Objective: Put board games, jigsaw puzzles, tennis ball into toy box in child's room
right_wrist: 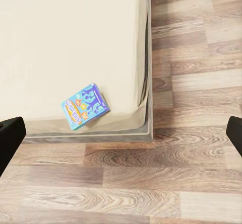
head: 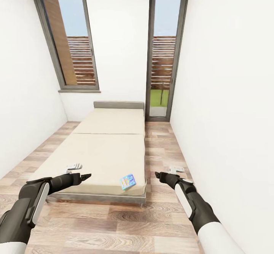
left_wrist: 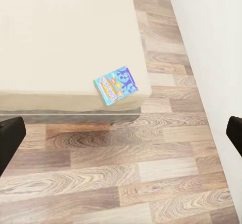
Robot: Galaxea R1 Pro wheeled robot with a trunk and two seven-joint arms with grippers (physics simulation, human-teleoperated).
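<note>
Narrow bedroom, cream bed (head: 110, 147) at 12 o'clock with blue board game (head: 127, 181) on its near-right corner, left gripper (head: 84, 177) and right gripper (head: 160, 175) both wide open, empty; approach step, next roll closer and reach.

Camera setup: head high, both wrists lower and nearer.
Head view faces forward and down along the bed (head: 110, 147); both wrist views look steeply down, sharing its foot corner, blue board game (left_wrist: 116, 84) and floor (right_wrist: 166, 178).

Blue board game (right_wrist: 85, 106) at bed (right_wrist: 60, 43) corner
</note>
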